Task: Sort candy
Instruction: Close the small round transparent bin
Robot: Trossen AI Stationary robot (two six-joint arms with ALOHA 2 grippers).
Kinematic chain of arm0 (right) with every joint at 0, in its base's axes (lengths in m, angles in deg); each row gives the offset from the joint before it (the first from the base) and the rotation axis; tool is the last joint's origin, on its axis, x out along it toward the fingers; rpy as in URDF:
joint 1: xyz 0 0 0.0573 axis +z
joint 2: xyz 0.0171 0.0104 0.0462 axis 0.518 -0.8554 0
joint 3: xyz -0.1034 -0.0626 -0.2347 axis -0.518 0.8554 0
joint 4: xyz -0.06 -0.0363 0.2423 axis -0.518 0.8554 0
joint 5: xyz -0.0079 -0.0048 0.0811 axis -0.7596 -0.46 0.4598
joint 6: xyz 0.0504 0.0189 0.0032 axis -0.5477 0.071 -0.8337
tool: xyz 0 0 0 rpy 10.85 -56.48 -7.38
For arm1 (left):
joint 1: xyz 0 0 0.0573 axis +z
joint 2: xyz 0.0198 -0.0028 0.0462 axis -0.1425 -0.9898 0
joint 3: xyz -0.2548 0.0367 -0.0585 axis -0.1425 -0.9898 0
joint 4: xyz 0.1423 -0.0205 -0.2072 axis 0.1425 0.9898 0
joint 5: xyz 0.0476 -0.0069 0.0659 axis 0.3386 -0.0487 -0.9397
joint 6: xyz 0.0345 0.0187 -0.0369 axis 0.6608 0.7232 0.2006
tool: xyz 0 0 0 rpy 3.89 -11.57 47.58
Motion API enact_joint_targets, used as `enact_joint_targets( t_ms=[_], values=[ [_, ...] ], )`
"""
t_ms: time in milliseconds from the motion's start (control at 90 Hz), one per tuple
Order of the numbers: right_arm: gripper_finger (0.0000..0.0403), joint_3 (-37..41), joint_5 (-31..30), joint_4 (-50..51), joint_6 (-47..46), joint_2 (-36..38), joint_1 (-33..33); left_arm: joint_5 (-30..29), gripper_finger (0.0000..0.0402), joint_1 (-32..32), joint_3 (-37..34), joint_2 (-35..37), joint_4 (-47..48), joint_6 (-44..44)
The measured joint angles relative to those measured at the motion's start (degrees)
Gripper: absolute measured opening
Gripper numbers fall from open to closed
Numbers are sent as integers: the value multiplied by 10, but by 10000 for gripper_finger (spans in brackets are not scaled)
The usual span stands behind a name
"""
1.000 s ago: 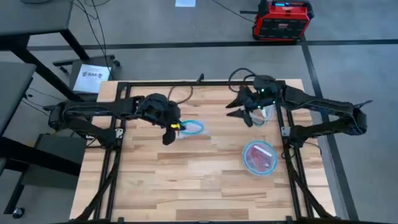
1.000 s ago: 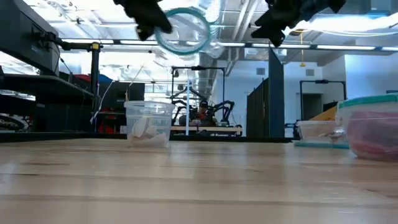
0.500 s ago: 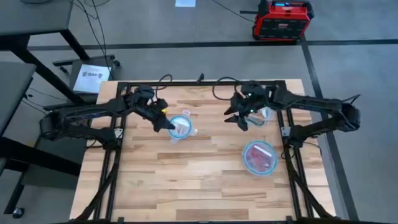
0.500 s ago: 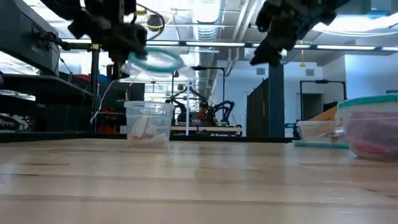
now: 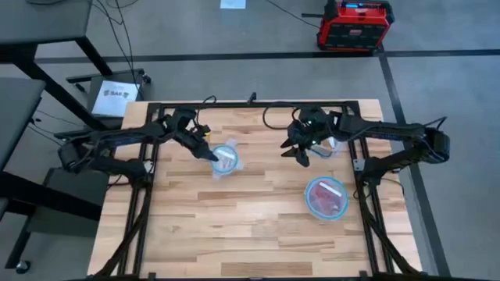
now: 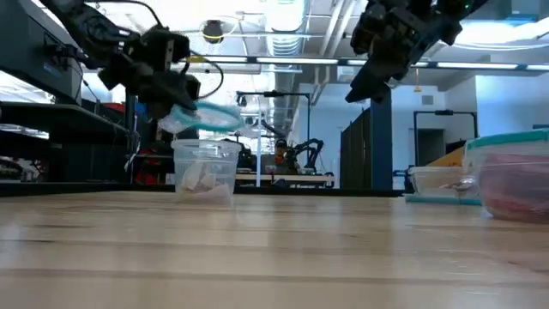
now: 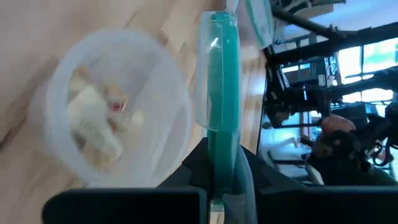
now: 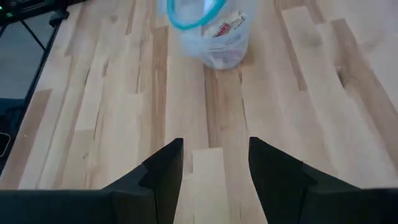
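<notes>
As the lid comes down over the left tub, the sort looks close to finished — you are watching a capping move.

Left gripper (image 5: 209,153) has its jaws clamped on the rim of a teal-rimmed lid (image 7: 219,81); a second ago that lid hung high and nearly on edge, now it sits tilted just above the open clear tub (image 6: 206,171), not yet seated. Pale candy (image 7: 96,121) lies inside that tub. Red candy fills the already lidded container (image 5: 326,197) at the near right of the worktop (image 5: 258,234). Right gripper (image 5: 300,151) hovers well above the wood with jaws wide and empty — its wrist view faces the same left tub (image 8: 216,34). No loose sweets show on the boards, so closing up appears to be what remains.
</notes>
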Motion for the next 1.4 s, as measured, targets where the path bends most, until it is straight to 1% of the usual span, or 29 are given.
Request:
enact_joint_targets(
  t_ms=[122, 411, 578, 656, 800, 967, 1078, 1278, 1400],
  values=[
    [163, 0, 0, -1, 0, 0, 6, 5, 7, 3, -1, -9, 0, 10],
    [163, 0, 0, -1, -7, 0, 8, 5, 7, 24, -1, -5, 1, 11],
    [163, 0, 0, -1, -15, 0, 13, 5, 38, 32, -1, -5, 1, 19],
    [163, 0, 0, -1, -15, 0, 16, 4, 46, 36, -1, -5, 8, 36],
    [163, 0, 0, -1, -16, 0, 26, 3, 48, 44, -1, -5, 30, 77],
    [163, 0, 0, -1, -22, 0, 37, -13, 52, 50, -1, -5, 70, 116],
    [163, 0, 0, -1, -23, 0, 43, -20, 70, 50, -1, -5, 70, 124],
    [163, 0, 0, -7, -32, 0, 44, -37, 120, 51, -1, -5, 65, 112],
    [163, 0, 0, -12, -35, 0, 43, -60, 136, 58, 4, -5, 69, 99]
  ],
)
